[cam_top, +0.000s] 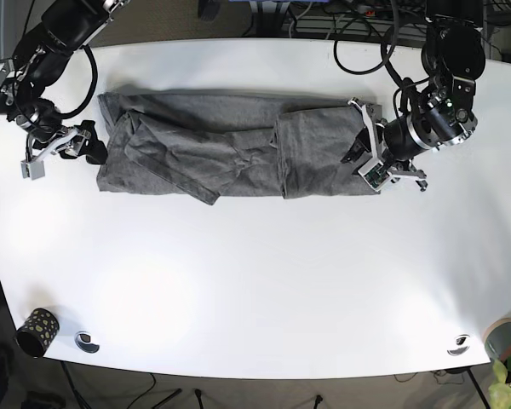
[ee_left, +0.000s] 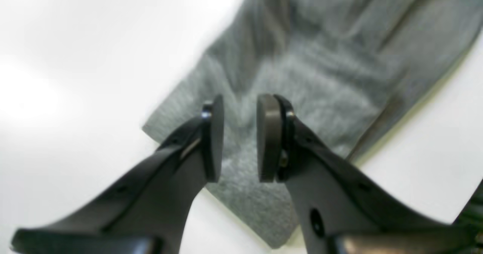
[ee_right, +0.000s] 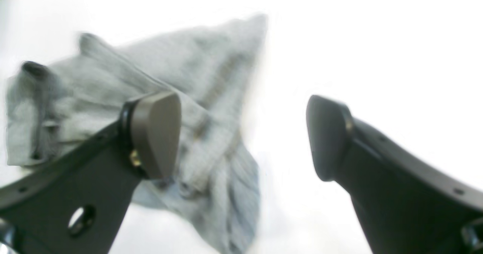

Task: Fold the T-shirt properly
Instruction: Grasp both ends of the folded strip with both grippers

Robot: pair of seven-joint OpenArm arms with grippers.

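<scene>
A grey T-shirt (cam_top: 230, 145) lies stretched left to right across the far half of the white table (cam_top: 255, 281), rumpled, with folds over its middle. My left gripper (cam_top: 360, 159) hovers at the shirt's right end. In the left wrist view its pads (ee_left: 268, 137) stand a narrow gap apart above the fabric (ee_left: 320, 76), and nothing is pinched in the left gripper (ee_left: 240, 129). My right gripper (cam_top: 92, 145) is at the shirt's left edge. In its wrist view the right gripper (ee_right: 241, 133) is wide open, one finger over the bunched cloth (ee_right: 181, 61), the other over bare table.
A dark patterned cup (cam_top: 36, 331) and a small round object (cam_top: 87, 342) sit at the near left corner. Another small round object (cam_top: 458, 344) and a grey roll (cam_top: 504, 339) are at the near right. Cables (cam_top: 366, 34) hang over the far edge.
</scene>
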